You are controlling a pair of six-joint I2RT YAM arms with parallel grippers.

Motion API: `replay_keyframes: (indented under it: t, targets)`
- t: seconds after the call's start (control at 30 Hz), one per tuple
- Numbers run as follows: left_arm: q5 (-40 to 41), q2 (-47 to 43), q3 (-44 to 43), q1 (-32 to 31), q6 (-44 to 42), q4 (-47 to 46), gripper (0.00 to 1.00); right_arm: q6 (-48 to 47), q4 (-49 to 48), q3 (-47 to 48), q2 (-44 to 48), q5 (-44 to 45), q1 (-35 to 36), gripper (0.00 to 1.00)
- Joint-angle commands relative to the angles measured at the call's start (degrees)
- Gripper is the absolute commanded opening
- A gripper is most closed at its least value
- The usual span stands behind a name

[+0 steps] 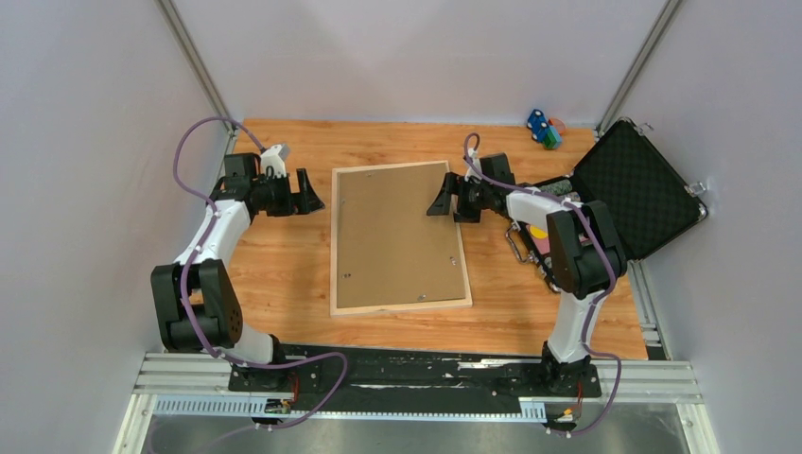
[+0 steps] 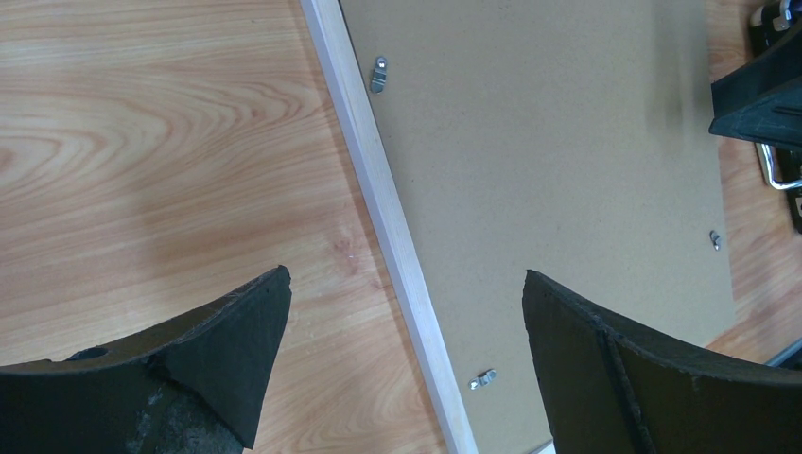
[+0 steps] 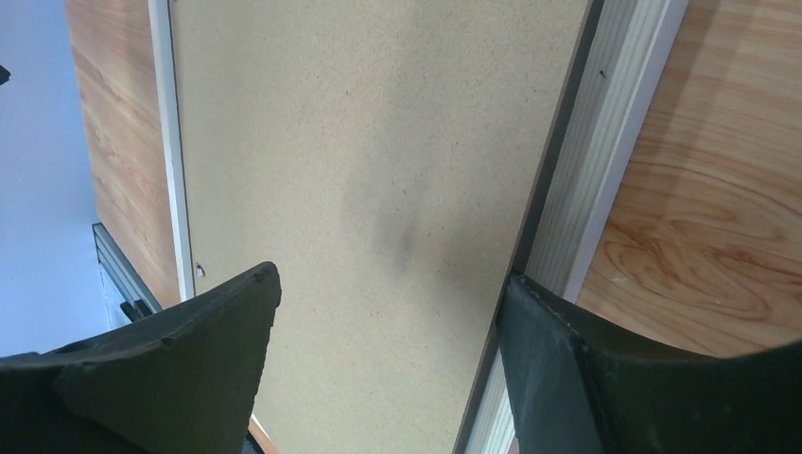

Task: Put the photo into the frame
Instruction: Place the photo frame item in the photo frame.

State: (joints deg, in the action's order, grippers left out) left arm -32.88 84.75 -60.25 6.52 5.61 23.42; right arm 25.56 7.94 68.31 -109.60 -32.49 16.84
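The frame (image 1: pixel 402 306) lies face down in the middle of the table, its pale wood rim around a plain brown backing board (image 1: pixel 397 236). The photo is hidden. My left gripper (image 1: pixel 312 194) hovers open at the frame's upper left; in the left wrist view it (image 2: pixel 407 276) straddles the rim (image 2: pixel 392 218), holding nothing. My right gripper (image 1: pixel 440 200) stands open over the upper right edge. In the right wrist view it (image 3: pixel 388 276) has one finger above the board (image 3: pixel 378 142) and the other by the rim (image 3: pixel 605 151). Nothing is gripped.
Small metal clips (image 2: pixel 379 74) (image 2: pixel 483 379) sit along the board's edges. An open black case (image 1: pixel 634 184) lies at the right, close behind the right arm. A blue and green toy (image 1: pixel 543 129) sits at the back right. Walls close in both sides.
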Motion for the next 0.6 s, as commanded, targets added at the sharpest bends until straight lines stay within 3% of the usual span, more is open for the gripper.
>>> replay_keyframes:
  t: [0.0, 0.57]
  targets:
    - [-0.15, -2.58, 0.15, 0.33, -1.39, -0.68, 1.00, -2.24, 0.14, 1.99, 3.56, 1.22, 0.23, 0.81]
    - [0.15, -4.42, 0.77, 0.35, -1.59, -1.50, 1.00, -5.85, 3.34, 4.00, 4.02, 3.69, 2.29, 0.80]
